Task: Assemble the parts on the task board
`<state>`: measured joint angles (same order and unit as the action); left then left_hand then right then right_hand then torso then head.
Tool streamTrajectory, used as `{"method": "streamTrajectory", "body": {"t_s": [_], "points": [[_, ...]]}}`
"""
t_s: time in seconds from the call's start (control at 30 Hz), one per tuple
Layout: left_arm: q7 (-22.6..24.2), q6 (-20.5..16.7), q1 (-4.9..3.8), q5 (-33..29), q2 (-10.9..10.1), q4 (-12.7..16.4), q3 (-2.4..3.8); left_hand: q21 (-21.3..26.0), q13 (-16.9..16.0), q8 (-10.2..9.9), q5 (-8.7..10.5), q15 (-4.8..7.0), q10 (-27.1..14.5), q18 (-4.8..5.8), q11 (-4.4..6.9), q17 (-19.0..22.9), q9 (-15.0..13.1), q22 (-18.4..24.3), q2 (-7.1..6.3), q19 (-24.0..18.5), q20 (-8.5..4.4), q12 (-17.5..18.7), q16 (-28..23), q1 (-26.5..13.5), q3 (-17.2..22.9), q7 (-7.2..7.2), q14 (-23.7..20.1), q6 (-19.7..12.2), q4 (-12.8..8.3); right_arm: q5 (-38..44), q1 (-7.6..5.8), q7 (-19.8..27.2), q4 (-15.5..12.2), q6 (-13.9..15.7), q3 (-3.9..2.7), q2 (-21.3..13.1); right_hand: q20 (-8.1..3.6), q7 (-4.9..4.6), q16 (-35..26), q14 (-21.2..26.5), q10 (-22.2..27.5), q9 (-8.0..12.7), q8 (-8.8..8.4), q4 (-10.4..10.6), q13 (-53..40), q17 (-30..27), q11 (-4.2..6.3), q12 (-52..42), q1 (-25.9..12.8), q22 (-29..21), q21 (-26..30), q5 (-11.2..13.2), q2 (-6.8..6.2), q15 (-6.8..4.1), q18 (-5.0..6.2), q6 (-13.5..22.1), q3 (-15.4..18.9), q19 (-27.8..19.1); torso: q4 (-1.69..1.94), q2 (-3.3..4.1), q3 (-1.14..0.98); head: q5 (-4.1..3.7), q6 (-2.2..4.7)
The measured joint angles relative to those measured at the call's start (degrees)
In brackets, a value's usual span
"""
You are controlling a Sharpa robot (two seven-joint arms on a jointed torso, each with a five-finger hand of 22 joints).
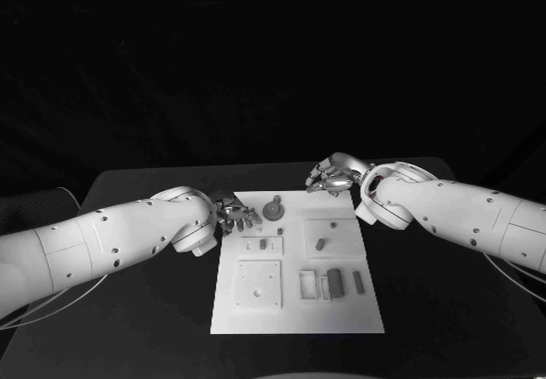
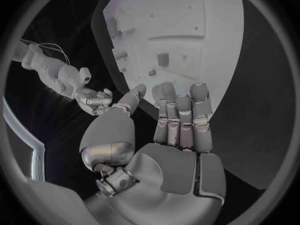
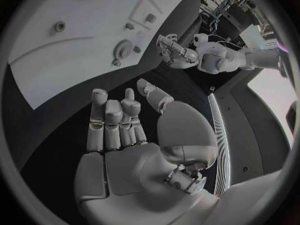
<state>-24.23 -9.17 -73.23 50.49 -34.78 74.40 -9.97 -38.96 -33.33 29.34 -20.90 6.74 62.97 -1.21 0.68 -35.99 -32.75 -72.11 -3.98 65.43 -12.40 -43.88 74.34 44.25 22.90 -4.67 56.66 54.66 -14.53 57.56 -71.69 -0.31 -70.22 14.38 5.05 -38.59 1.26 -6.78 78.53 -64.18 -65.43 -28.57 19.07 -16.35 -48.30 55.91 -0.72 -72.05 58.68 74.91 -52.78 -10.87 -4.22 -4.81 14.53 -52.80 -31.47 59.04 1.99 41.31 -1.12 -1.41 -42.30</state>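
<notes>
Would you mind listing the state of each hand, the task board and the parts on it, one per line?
left hand: open, holding nothing, at the board's far left edge.
right hand: open, holding nothing, over the table beyond the board's far right corner.
task board: lying flat on the table.
round part: resting on the board near its far end, touched by neither hand.
dark bar part: lying on the board, ungripped.

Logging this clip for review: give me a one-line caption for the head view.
Both hands open over the far end of the white board, left hand at its left edge, right hand beyond its far right corner, small parts untouched.
</notes>
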Motion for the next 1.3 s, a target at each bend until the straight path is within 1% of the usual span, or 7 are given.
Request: {"method": "streamTrajectory", "body": {"t_s": [0.1,0.2,0.33,0.83,0.97,1.13,1.3], "points": [[0.62,0.26,-1.27,-0.92,0.09,-1.51,0.09,2.55,2.87,-1.92,0.76,-1.23,-1.48,0.0,-1.35,1.44,0.94,1.66,0.68,-1.15,1.14,4.27,-2.78,0.32,1.05,-1.22,-0.79,-1.97,0.79,-0.04,0.0,0.0,0.15,0.0,0.0,0.0,0.0,-0.02,0.0,-0.05,0.0,0.0,-0.19,0.0,0.0,0.0,0.0,0.0,0.0,0.0,0.0,0.0,0.0,0.06,0.0,0.2,0.0,0.0,-0.01,0.01,0.0,0.08,0.37],[1.18,0.48,-2.01,-1.53,1.0,-4.21,0.09,3.27,5.71,-3.21,0.76,-2.28,-1.07,-0.05,-2.06,1.85,1.63,2.41,1.89,-0.24,2.01,8.59,-3.57,0.16,1.58,-1.36,0.33,-2.12,1.32,-0.07,0.0,0.0,0.24,-0.01,0.0,0.04,0.0,-0.19,0.0,0.0,0.0,0.0,-0.23,0.0,0.0,0.0,0.0,0.0,0.0,0.0,0.0,0.0,0.0,0.1,0.0,0.39,0.0,0.0,-0.04,0.03,-0.02,0.14,0.75],[1.8,0.88,-2.4,-1.36,2.56,-7.4,0.06,2.8,7.71,-4.49,0.76,-1.92,2.02,-0.08,-1.83,1.06,2.26,2.21,2.95,2.48,2.03,11.85,-2.83,0.86,1.58,-2.07,2.84,-2.83,1.32,-0.11,0.0,0.0,0.39,-0.01,0.0,0.13,0.0,-0.18,0.0,0.0,0.0,0.0,-0.23,0.0,-0.02,0.0,0.0,0.0,0.0,0.0,0.0,0.0,0.0,0.11,-0.01,0.4,0.0,0.0,-0.07,0.11,-0.03,0.19,1.19],[3.98,4.09,-2.62,7.86,10.34,-18.89,-0.06,2.59,7.52,-6.2,0.76,-2.03,2.65,-0.01,-2.12,-0.31,2.74,1.42,2.4,3.39,2.17,12.88,-2.48,1.67,1.28,-2.08,3.74,-2.86,1.03,-0.19,0.0,-0.02,0.55,0.0,0.01,0.7,0.0,-0.09,0.0,-0.01,0.0,0.01,-0.22,0.0,-0.04,0.0,0.0,0.0,0.0,0.0,0.0,0.0,0.0,0.14,-0.09,0.49,0.0,0.0,-0.17,0.29,0.07,-0.12,1.7],[4.18,4.71,-2.6,10.15,11.4,-20.27,-0.21,2.59,7.31,-6.54,0.76,-2.03,2.45,-0.02,-2.33,-0.53,2.85,1.24,1.99,3.39,2.17,12.88,-2.26,1.26,1.17,-2.08,3.74,-2.88,1.42,-0.21,0.0,-0.02,0.62,0.01,0.0,0.73,0.0,-0.08,0.0,-0.02,0.0,0.02,-0.22,0.0,-0.04,0.0,0.0,0.0,0.0,0.0,0.0,0.0,0.0,0.14,-0.27,0.49,0.0,0.0,-0.22,0.35,0.09,-0.4,1.72],[4.25,5.77,-2.55,11.59,11.94,-21.37,-0.33,2.59,6.66,-6.54,1.2,-2.03,2.45,-0.01,-2.33,-1.03,2.85,0.96,0.25,3.7,1.88,12.42,-2.21,-0.03,0.19,-2.07,3.74,-2.98,2.39,-0.22,0.0,-0.02,0.64,0.01,0.0,0.8,0.01,-0.08,0.0,0.06,0.0,0.02,-0.22,0.0,-0.04,0.0,0.0,0.0,-0.18,0.0,0.0,0.0,0.18,0.14,-0.3,0.48,0.0,0.0,-0.25,0.4,0.1,-0.57,1.58],[4.25,6.71,-2.55,12.2,12.92,-22.45,-0.33,2.59,6.43,-6.75,1.33,-1.85,2.45,0.0,-2.33,-1.2,2.85,0.86,-0.17,3.79,1.96,12.42,-2.21,-0.46,0.15,-2.07,3.93,-2.99,2.75,-0.22,0.0,-0.01,0.68,0.01,0.0,0.91,0.07,0.02,0.0,0.09,0.0,0.02,-0.22,0.0,-0.04,0.0,0.0,0.0,-0.24,0.0,0.0,0.0,0.24,-0.02,-0.32,0.58,0.0,-0.08,-0.21,0.35,0.1,-0.81,1.42]]}}
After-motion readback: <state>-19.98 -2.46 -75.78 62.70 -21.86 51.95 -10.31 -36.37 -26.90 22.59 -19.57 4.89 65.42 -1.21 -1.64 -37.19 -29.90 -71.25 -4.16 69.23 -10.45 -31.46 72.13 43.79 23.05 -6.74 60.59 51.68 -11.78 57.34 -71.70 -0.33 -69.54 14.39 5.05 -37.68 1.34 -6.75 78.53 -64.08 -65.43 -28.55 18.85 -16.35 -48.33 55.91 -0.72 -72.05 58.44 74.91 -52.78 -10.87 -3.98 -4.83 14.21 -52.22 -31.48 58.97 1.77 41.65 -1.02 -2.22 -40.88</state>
